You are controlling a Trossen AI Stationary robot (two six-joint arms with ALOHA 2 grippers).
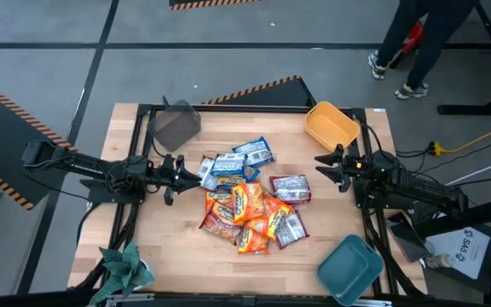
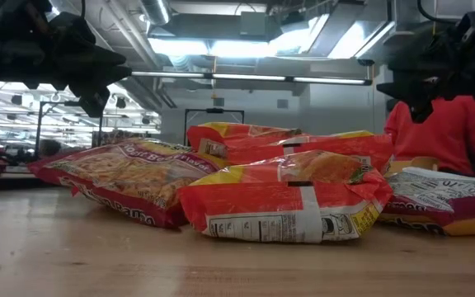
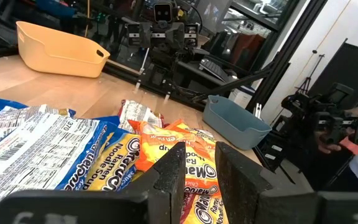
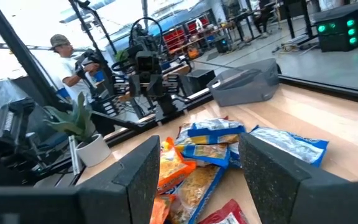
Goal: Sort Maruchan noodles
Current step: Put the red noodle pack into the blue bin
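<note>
A: Status of the sort? The Maruchan noodles point(image 1: 250, 205) lie heaped at the desk point(image 1: 177, 247) centre; none sits in a bin.

B: Agreed, nothing sorted. Relative to that heap: grey bin point(image 1: 176, 124) and yellow bin point(image 1: 331, 125) at the far corners, teal bin point(image 1: 350, 268) at the near right.

A: Grippers?

B: Left gripper point(image 1: 180, 174) hovers just beside the heap's blue packets, fingers apart only a narrow gap, empty. Right gripper point(image 1: 329, 165) hangs near the heap's other side, fingers wide apart, empty.

A: So the step is the first pick. Next move, in my judgement: descend on one top packet, singly.

B: Legible print: "Ramen Noodle Soup" on a blue packet, partial "Maruchan" on orange.
</note>
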